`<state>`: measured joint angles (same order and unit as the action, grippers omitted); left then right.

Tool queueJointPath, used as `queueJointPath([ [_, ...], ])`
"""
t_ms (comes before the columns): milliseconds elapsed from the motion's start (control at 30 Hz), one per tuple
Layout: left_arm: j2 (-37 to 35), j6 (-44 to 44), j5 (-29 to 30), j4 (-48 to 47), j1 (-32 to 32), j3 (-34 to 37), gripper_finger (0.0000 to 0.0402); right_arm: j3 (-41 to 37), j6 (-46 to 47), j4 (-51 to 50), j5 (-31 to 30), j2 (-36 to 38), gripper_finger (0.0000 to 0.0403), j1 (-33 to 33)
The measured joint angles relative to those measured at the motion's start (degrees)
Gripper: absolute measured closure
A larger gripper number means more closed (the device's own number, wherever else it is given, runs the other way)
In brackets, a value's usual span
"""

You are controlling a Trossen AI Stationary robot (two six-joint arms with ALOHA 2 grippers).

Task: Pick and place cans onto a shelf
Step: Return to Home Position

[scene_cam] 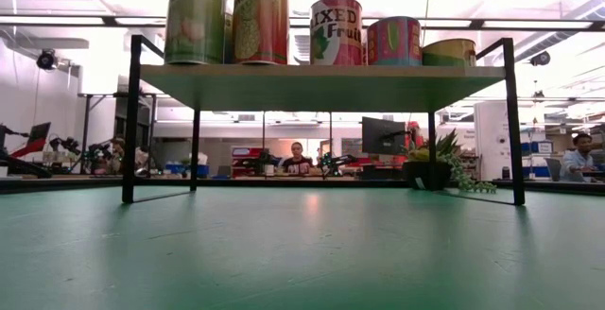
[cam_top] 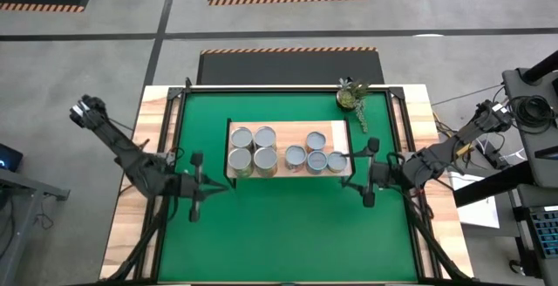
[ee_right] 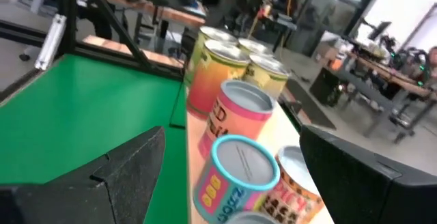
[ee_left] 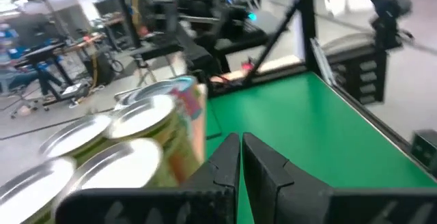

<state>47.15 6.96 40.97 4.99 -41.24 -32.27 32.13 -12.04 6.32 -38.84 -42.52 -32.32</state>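
Low rect. shelf w/ light wood top & thin black frame [cam_top: 336,130] stands on the green mat [cam_top: 288,229] covering the desk [cam_top: 155,133], nearer its far edge. All eight small metal cans w/ shiny silver tops [cam_top: 264,136] are on the shelf: four in a square at its left end, four bunched by the near edge of its right half. Left gripper [ee_left: 240,141] hangs off the shelf's near-left corner, fingers almost together, holding nothing. Right gripper [ee_right: 232,134] hangs off the near-right corner, fingers wide apart, empty. Small green potted plant [cam_top: 351,95] sits at the mat's far-right corner.
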Motion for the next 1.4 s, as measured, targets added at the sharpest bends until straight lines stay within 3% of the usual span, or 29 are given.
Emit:
queueJointPath([
  [333,-16.04,0.0,0.0,2.9,4.61,10.4,0.0401,-1.59,-2.56,4.01,3.3,1.05,0.0076,0.15],
  [567,-23.73,0.99,0.01,2.59,5.12,14.69,0.0401,-5.8,-4.18,11.13,7.48,1.67,0.0076,4.75],
  [1067,-35.16,2.87,0.67,-0.4,5.08,18.4,0.0401,-11.4,-3.8,10.12,7.86,13.0,0.0076,7.6],
  [1400,-39.35,2.66,5.05,-2.0,5.08,20.65,0.0401,-14.52,-4.51,6.3,7.8,22.83,0.0076,7.6],
])
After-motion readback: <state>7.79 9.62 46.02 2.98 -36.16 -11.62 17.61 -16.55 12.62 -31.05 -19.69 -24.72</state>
